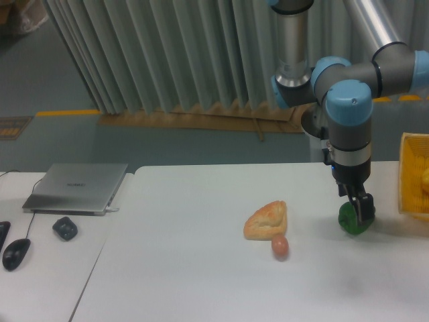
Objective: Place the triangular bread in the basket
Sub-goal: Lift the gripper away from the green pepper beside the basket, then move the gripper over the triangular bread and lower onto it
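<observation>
The triangular bread (pixel 267 220) lies flat on the white table (pixel 201 268), right of centre. The yellow basket (pixel 410 181) stands at the right edge of the view, partly cut off. My gripper (pixel 360 209) hangs high over the table between bread and basket, in this view right at a green pepper (pixel 351 221) and overlapping its top right side. Its dark fingers (pixel 365 206) sit close together from this angle, and I cannot tell whether they touch or hold the pepper. The gripper is well to the right of the bread.
A small brown egg (pixel 280 247) lies against the bread's front corner. A closed laptop (pixel 77 188), a small dark object (pixel 65 228) and a black mouse (pixel 16 253) lie on the left table. Something yellow (pixel 425 178) shows inside the basket.
</observation>
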Robot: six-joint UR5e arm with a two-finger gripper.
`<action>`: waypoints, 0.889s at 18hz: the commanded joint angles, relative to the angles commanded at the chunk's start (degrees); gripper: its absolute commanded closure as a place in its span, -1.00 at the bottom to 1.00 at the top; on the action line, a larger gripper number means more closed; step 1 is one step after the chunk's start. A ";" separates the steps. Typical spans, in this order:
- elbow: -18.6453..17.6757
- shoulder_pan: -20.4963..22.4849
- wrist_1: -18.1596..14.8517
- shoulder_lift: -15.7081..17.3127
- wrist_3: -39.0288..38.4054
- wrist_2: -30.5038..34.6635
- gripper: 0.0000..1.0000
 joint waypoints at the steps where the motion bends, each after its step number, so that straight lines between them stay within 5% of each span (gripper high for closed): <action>1: -0.18 0.00 0.09 0.00 0.00 0.00 -1.00; 9: -0.53 -2.10 0.09 -0.35 -4.21 0.09 -1.00; 16: -0.88 -11.33 0.44 -0.79 -17.12 0.09 -1.00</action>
